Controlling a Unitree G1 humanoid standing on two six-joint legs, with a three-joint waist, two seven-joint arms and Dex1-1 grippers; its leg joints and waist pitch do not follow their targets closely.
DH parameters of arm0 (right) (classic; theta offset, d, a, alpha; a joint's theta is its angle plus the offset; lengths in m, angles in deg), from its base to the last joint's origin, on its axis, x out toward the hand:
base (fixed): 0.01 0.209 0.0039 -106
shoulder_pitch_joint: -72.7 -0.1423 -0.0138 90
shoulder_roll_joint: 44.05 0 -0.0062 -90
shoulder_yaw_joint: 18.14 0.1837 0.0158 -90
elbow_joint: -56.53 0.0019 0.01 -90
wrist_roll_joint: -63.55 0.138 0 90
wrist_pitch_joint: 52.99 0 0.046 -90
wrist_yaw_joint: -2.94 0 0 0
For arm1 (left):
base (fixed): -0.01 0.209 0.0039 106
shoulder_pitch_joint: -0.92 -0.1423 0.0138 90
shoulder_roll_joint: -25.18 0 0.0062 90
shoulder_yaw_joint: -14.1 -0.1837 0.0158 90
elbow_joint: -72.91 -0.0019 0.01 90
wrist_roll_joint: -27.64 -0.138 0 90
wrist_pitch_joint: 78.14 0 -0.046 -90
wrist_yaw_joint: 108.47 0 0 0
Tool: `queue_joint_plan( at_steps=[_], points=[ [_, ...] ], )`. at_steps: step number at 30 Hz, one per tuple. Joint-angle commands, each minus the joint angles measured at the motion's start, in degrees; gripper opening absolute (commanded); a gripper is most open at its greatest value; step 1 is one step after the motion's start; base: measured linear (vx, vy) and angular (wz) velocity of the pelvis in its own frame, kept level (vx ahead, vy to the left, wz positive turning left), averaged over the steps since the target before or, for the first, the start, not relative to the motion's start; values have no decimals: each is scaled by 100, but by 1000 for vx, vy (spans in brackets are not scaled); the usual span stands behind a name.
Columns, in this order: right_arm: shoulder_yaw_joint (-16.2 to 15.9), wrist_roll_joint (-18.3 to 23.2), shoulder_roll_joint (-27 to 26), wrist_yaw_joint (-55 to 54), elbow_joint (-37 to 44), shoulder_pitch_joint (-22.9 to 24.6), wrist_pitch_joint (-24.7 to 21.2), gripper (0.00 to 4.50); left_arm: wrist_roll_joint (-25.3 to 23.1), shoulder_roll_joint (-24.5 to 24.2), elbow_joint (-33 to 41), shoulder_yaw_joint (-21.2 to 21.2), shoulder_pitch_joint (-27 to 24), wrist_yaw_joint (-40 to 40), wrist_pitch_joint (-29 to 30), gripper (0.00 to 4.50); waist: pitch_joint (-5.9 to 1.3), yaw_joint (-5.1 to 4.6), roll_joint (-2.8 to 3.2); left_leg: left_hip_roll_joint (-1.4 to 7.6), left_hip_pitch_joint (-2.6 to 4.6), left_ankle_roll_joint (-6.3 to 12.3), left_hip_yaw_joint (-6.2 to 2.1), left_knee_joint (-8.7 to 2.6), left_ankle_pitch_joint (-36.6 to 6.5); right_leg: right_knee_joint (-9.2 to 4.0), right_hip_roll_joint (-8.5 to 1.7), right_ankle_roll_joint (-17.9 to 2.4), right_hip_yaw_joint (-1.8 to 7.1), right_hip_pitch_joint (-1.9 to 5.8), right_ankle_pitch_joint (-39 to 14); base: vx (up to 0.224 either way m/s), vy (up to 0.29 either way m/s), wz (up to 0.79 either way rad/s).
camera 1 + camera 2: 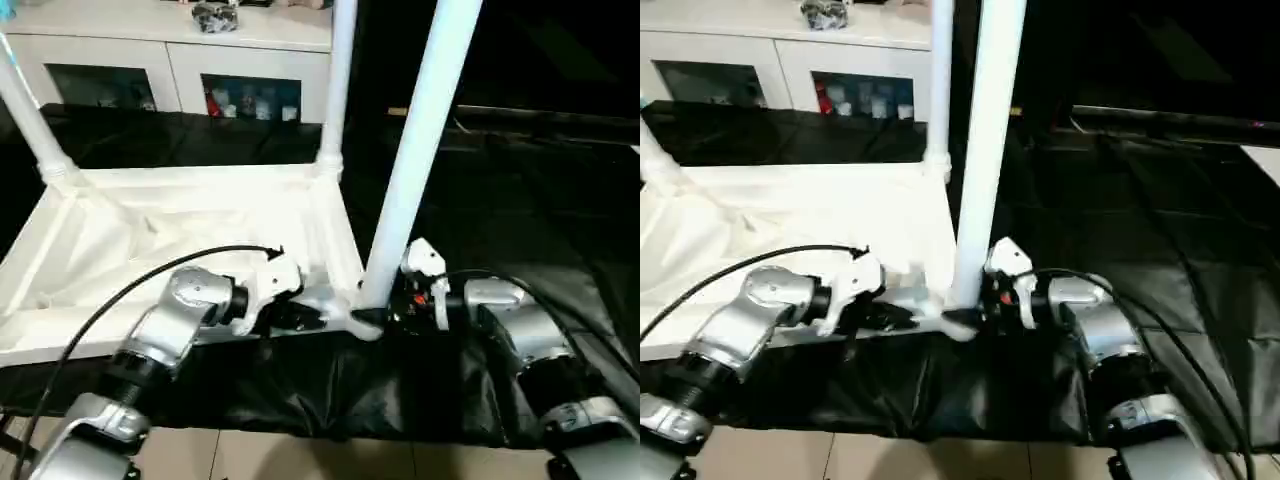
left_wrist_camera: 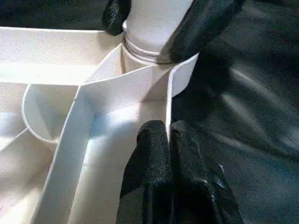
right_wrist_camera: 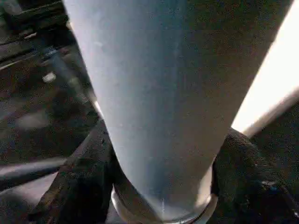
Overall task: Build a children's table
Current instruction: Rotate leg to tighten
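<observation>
Black cloth drapes the bench (image 1: pixel 520 200), a white cabinet (image 1: pixel 170 60) behind it. On the bench near its front edge lies the upturned tabletop (image 1: pixel 180 240), legs standing in its far corners. Left wrist view: the left pincer (image 2: pixel 169 140) is clenched on the tabletop's rim. Right wrist view: the right pincer (image 3: pixel 161 177) grasps the near leg (image 3: pixel 163 93) just above its socket.

White tabletop (image 1: pixel 200 225), white legs (image 1: pixel 420 150) — black cloth (image 1: pixel 520 200), black fingers (image 2: pixel 154 163), silver forearms (image 1: pixel 165 330)
</observation>
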Motion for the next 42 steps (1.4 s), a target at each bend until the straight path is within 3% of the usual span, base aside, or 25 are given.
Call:
queue_joint_plan(
  at_steps=[1, 2, 3, 6, 7, 9, 12, 13, 14, 15, 20, 24, 29, 33, 35, 36, 40, 42],
  points=[
    [-43, -41, -591, -842, -402, -18, -177, 254, 23, 483, -127, 343, 388, 1129, 139, 0, -341, -25, -79, -79, -13, 187, 60, -370, -1654, -600, -204, -262, 125, 314, -3613, 0, 0, 0],
    [69, -70, -830, -1391, -632, -122, -167, 254, -5, 664, -214, 408, 487, 1465, 217, 0, -320, -90, -58, -113, -22, 93, 53, -358, -1690, -658, -186, -143, 77, 278, -3852, 0, 0, 0],
    [100, -93, -930, -1610, -728, -169, -145, 253, -11, 744, -251, 432, 527, 1595, 253, 0, -342, -96, -59, -122, -21, 69, 37, -345, -1708, -661, -200, -96, 45, 308, -3894, 0, 0, 0],
    [267, -141, -1307, -2598, -1120, -445, -53, 253, -93, 977, -286, 391, 561, 1903, 269, 0, -352, -181, 8, -99, -53, 138, -1, -382, -1828, -690, -211, -94, -10, 348, -3742, 0, 0, 0],
    [328, -137, -1408, -2860, -1207, -522, -42, 253, -107, 1041, -287, 378, 561, 1979, 280, 0, -355, -211, -9, -100, -86, 155, -8, -394, -1842, -691, -204, -94, -21, 366, -3658, 0, 0, 0],
    [375, -111, -1622, -3028, -1252, -651, -7, 253, -146, 1164, -258, 293, 509, 2010, 238, 0, -360, -228, 17, -95, -12, 186, -1, -387, -1972, -712, -204, -167, -18, 310, -3563, 0, 0, 0],
    [355, -109, -1719, -2840, -1161, -663, 112, 253, -162, 1192, -218, 241, 454, 1925, 174, 0, -366, -257, -6, -74, -39, 289, 9, -418, -1938, -646, -193, -373, 41, 332, -3143, 0, 0, 0],
    [358, -114, -1729, -2778, -1139, -659, 136, 308, -172, 1181, -219, 231, 447, 1905, 139, 0, -368, -261, -6, -69, -39, 314, 14, -421, -1917, -629, -197, -444, 60, 331, -3057, 0, 0, 0],
    [407, -88, -1709, -2671, -1132, -652, 188, 322, -189, 1106, -207, 191, 416, 1782, 32, 0, -368, -265, -38, -70, -50, 342, 24, -419, -1880, -619, -198, -483, 73, 335, -3022, 0, 0, 0],
    [420, -62, -1690, -2619, -1141, -653, 195, 324, -186, 1066, -194, 171, 398, 1718, -12, 0, -368, -259, -29, -68, -48, 353, 24, -419, -1870, -608, -202, -498, 77, 336, -3021, 0, 0, 0],
    [344, -42, -1378, -2170, -1006, -566, 201, 379, -111, 826, -38, 121, 282, 1271, -126, 0, -355, -237, -27, -58, -48, 395, 45, -408, -1816, -597, -221, -576, 118, 323, -2998, 0, 0, 0],
    [181, -69, -781, -1195, -697, -430, 228, 379, 37, 522, 105, 73, 169, 607, -325, 0, -375, -189, -23, -45, -53, 456, 49, -411, -1654, -563, -222, -611, 136, 366, -2815, 0, 0, 0],
    [-67, -142, -303, -173, -597, -362, 297, 379, 136, 264, 225, 11, 105, 34, -322, 0, -388, -81, -1, -1, -20, 494, 76, -419, -1391, -464, -209, -981, 181, 357, -2106, 0, 0, 0],
    [-332, -248, 32, 528, -442, -288, 295, 379, 228, 78, 337, -34, 42, -365, -334, 0, -404, -80, 3, 6, -38, 504, 86, -415, -1239, -384, -205, -1188, 205, 398, -1644, 0, 0, 0],
    [-406, -169, 154, 844, -300, -259, 164, 379, 276, -23, 422, -66, -4, -561, -279, 0, -402, -69, -15, 0, -43, 533, 92, -410, -1186, -379, -200, -1207, 206, 419, -1619, 0, 0, 0],
    [-430, -115, 199, 1013, -224, -247, 91, 354, 285, -66, 452, -70, -24, -650, -277, 0, -400, -60, -12, 3, -47, 545, 90, -412, -1173, -377, -205, -1202, 205, 427, -1640, 0, 0, 0],
    [-524, -74, 288, 1357, -60, -184, 41, 341, 334, -157, 514, -81, -71, -854, -247, 0, -396, -16, -4, 13, -41, 509, 97, -407, -1152, -387, -211, -1141, 203, 411, -1793, 0, 0, 0],
    [-548, -43, 289, 1464, -20, -149, 24, 313, 336, -189, 524, -89, -78, -893, -231, 0, -393, -2, 0, 14, -42, 474, 93, -414, -1184, -395, -211, -1099, 201, 406, -1879, 0, 0, 0]
  ],
)
